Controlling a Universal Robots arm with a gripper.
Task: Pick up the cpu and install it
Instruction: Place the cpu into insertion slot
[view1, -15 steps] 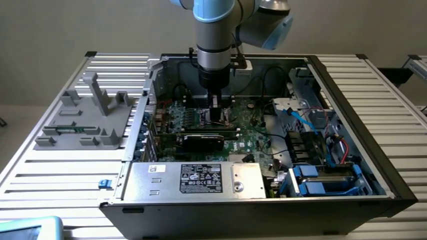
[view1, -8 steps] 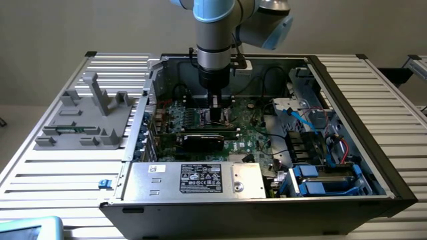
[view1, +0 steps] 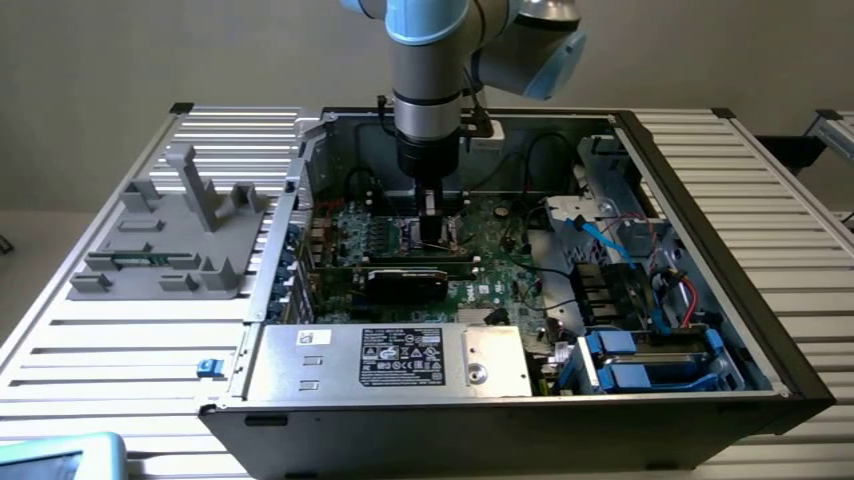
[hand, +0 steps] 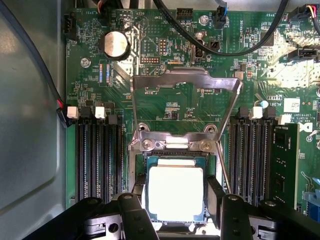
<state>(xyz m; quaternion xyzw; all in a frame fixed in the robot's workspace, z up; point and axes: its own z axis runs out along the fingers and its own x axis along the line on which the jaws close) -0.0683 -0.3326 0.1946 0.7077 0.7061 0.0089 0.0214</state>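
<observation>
The cpu (hand: 175, 192), a small square chip with a pale metal top, lies level over the dark socket on the green motherboard (hand: 165, 105). My gripper (hand: 176, 200) straddles it, with one black finger (hand: 137, 200) against each of two opposite edges, shut on the chip. The socket's metal load frame (hand: 185, 80) is folded back, away from the socket. In the exterior view my gripper (view1: 438, 235) reaches straight down into the open computer case (view1: 694, 200), low over the middle of the motherboard (view1: 501, 265).
Black memory slots (hand: 95, 155) flank the socket, and one slot holds a green memory stick (hand: 286, 165). Black cables (hand: 220, 45) cross the board near a coin battery (hand: 116, 44). A grey plastic tray (view1: 174, 240) stands outside the case at the exterior view's left. A power supply (view1: 387, 360) fills the case's front.
</observation>
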